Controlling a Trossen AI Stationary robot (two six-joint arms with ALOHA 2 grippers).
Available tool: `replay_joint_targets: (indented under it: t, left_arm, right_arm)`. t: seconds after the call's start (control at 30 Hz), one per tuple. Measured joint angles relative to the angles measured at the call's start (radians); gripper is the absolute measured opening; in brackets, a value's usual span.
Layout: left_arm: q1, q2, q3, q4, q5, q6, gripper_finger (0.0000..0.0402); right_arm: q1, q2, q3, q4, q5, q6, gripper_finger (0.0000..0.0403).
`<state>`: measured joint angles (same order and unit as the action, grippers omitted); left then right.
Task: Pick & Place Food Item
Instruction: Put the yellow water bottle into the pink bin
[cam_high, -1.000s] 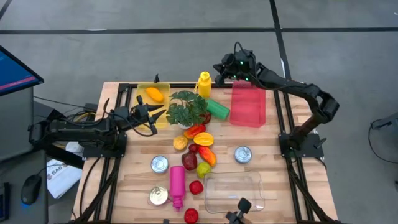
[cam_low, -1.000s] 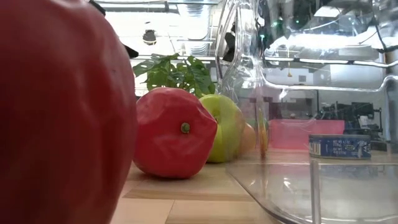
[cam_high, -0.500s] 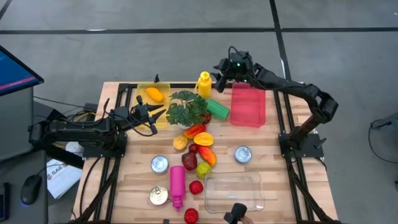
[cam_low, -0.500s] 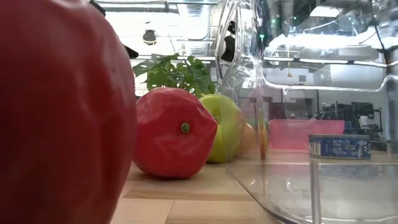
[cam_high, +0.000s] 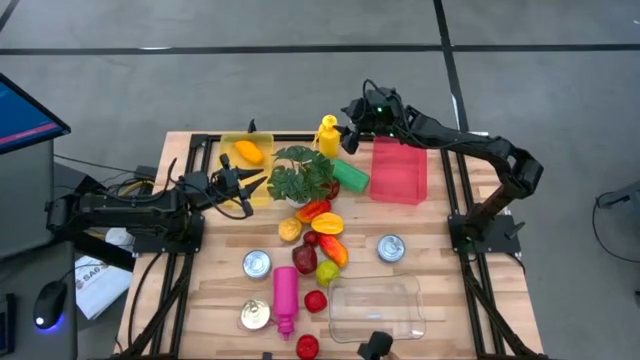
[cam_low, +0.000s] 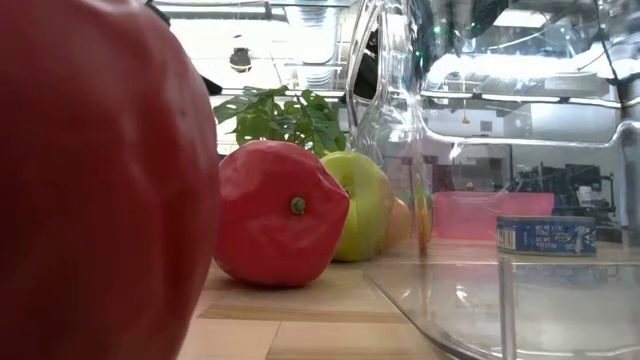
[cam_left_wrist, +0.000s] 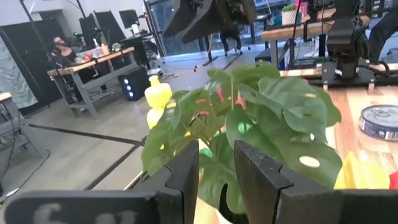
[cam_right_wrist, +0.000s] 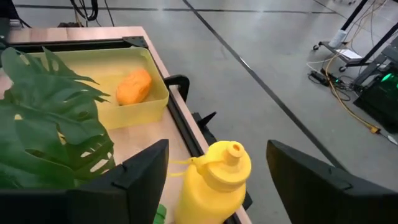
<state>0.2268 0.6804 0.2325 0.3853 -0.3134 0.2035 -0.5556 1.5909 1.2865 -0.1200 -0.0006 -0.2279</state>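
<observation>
Early yet: right hand (cam_right_wrist: 211, 163) open, empty, closing in on yellow bottle (cam_high: 328, 135) at table's (cam_high: 440, 270) far edge; left hand (cam_high: 247, 186) nearly clenched, empty, waiting beside plant (cam_high: 303, 174).

Wooden table (cam_high: 440, 260) with cans (cam_high: 390, 248), fruit (cam_high: 328, 223), trays (cam_high: 398, 170), bottles (cam_high: 285, 295), plant (cam_high: 303, 172).

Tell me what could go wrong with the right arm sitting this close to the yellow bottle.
1. The right gripper, fingers open, is just beside the upright yellow bottle near the table's back edge; a bump could tip it off.
2. The plant and green block crowd that bottle, so a finger may snag a leaf.
3. The left gripper sits against the same plant; any push could shift it.
</observation>
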Motion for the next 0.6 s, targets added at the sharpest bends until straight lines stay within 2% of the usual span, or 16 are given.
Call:
replay_joint_targets:
  t: [0.2,0.6]
  left_arm:
    - [0.0,0.0,-0.001,-0.011,0.0,-0.002,0.009]
    - [0.0,0.0,-0.001,-0.011,0.0,-0.002,0.009]
  right_arm:
    - [-0.021,0.001,0.002,0.078,-0.006,0.054,0.0265]
    - [-0.082,0.006,0.008,0.093,-0.105,0.071,0.0265]
